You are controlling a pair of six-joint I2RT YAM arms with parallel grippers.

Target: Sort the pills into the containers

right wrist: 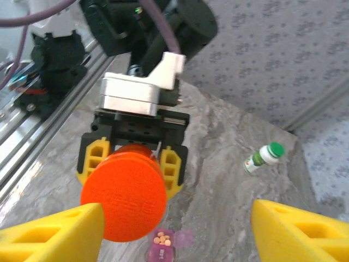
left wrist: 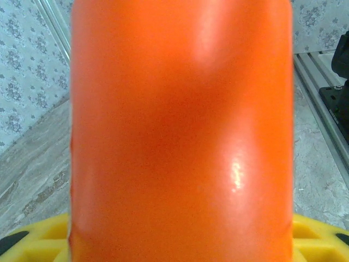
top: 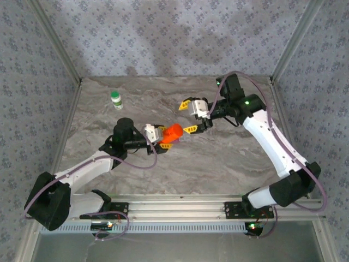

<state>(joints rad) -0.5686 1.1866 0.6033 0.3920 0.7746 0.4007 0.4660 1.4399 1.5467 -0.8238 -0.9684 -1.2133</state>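
1. Pills (right wrist: 163,238) in sight on the right wrist view: a few small pale ones lie in the pink section of the box (right wrist: 161,253), flat on the table (right wrist: 229,164) just under the orange bottle (right wrist: 124,199). The left gripper (right wrist: 132,161) has that bottle clamped between its yellow fingers, cap end facing this camera. The right gripper (right wrist: 179,210) stands wide open, one finger on each side of the cap, touching nothing and holding nothing. A green-capped bottle (right wrist: 263,157) stands well apart, further back.
2. Top view: both grippers meet over mid-table. The orange bottle lies sideways in the left one, and the right fingers are spread just beyond its end. The green-capped bottle is upright at far left, alone.
3. Left wrist: orange bottle up close, yellow fingers (left wrist: 38,236) at its lower edge. A firm hold, by the look of it.
4. Progress, my read: a start is made, with one section holding pills. The rest of the box is too cropped to judge. The green-capped bottle looks untouched, so most of the sorting is left.
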